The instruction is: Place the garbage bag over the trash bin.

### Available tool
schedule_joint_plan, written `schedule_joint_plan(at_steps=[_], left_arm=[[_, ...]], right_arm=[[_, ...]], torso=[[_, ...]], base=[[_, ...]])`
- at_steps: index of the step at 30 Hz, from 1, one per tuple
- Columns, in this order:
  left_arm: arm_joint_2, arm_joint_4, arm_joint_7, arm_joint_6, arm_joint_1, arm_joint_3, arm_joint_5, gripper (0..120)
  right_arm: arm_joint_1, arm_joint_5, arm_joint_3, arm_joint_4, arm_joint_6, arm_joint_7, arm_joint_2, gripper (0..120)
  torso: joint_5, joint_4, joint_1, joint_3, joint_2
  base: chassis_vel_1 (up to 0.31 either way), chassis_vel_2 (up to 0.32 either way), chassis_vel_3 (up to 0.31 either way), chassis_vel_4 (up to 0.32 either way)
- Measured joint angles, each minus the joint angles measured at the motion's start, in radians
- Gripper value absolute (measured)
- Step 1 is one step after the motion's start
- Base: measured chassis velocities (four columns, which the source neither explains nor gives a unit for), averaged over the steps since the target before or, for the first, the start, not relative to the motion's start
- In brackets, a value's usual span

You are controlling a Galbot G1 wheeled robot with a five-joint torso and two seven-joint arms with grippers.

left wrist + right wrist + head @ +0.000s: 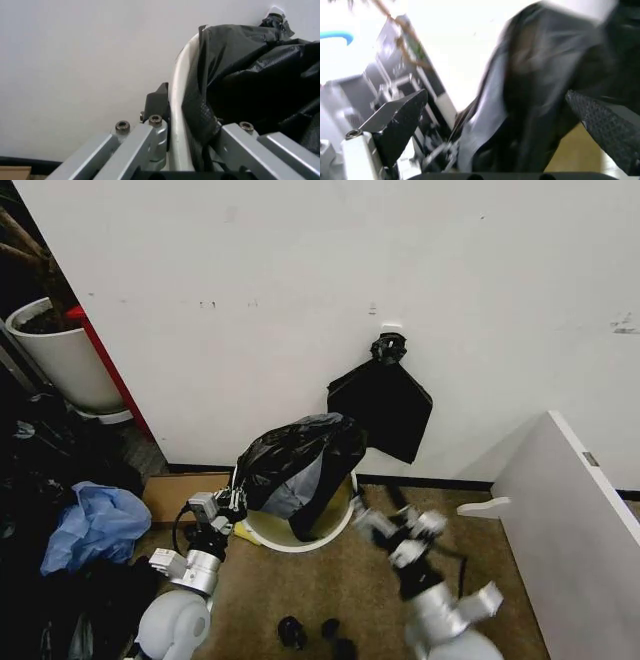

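The trash bin (300, 537), round and cream-white, stands on the brown floor against the white wall. The glossy black garbage bag (300, 458) bulges up out of it and hangs over its back and left side; the front rim is bare. My left gripper (232, 502) is at the bin's left rim. In the left wrist view this left gripper (195, 123) is shut on the white rim (177, 112) and the garbage bag (250, 75) lying against it. My right gripper (372, 518) is beside the bin's right rim. Seen from the right wrist, this right gripper (505, 120) is open, the garbage bag (530, 93) just ahead of it.
A flat black bundle (380, 405) hangs from a wall hook above the bin. A white planter pot (65, 355) stands far left, with a blue cloth (95, 525) in front of it. A white panel (580, 520) slants along the right. Small black scraps (315, 632) lie on the floor near me.
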Motion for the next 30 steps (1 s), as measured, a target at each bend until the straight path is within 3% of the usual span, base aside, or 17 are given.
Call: schedule_joint_plan(at_steps=[1, 3, 5, 7, 9, 13, 30], left_arm=[[0.000, 0.000, 0.000, 0.000, 0.000, 0.000, 0.000, 4], [0.000, -0.003, 0.004, 0.000, 0.001, 0.000, 0.003, 4], [0.001, -0.003, 0.005, -0.001, 0.001, 0.000, 0.003, 4], [0.002, -0.003, 0.009, -0.003, 0.002, 0.000, 0.004, 4], [0.005, -0.001, 0.010, -0.004, 0.003, 0.000, 0.002, 4], [0.008, 0.004, 0.013, -0.004, -0.001, 0.001, 0.000, 4], [0.007, 0.016, 0.015, 0.008, -0.015, 0.007, -0.002, 4]], right_arm=[[0.000, 0.000, 0.000, 0.000, 0.000, 0.000, 0.000, 100], [0.026, -0.195, -0.050, -0.017, -0.053, 0.107, 0.020, 95], [0.030, -0.216, -0.052, -0.020, -0.058, 0.118, 0.022, 94], [0.057, -0.354, -0.064, -0.042, -0.109, 0.206, 0.041, 86], [0.076, -0.383, -0.075, -0.046, -0.145, 0.244, 0.048, 77], [0.095, -0.361, -0.086, -0.042, -0.184, 0.258, 0.045, 68], [0.138, -0.220, -0.112, -0.050, -0.212, 0.194, 0.044, 67]], torso=[[0.0000, 0.0000, 0.000, 0.000, 0.000], [0.0001, 0.0002, 0.000, 0.000, 0.000], [0.0000, 0.0002, 0.000, 0.000, 0.000], [0.0000, 0.0001, 0.000, 0.000, 0.000], [0.0000, 0.0001, 0.000, 0.000, 0.000], [-0.0001, 0.0002, 0.000, 0.000, 0.000], [0.0000, 0.0001, 0.000, 0.000, 0.000]], base=[[0.000, 0.000, 0.000, 0.000], [0.000, 0.000, 0.000, 0.000], [0.000, 0.000, 0.000, 0.000], [0.000, 0.000, 0.000, 0.000], [0.000, 0.000, 0.000, 0.000], [0.000, 0.000, 0.000, 0.000], [0.000, 0.000, 0.000, 0.000]])
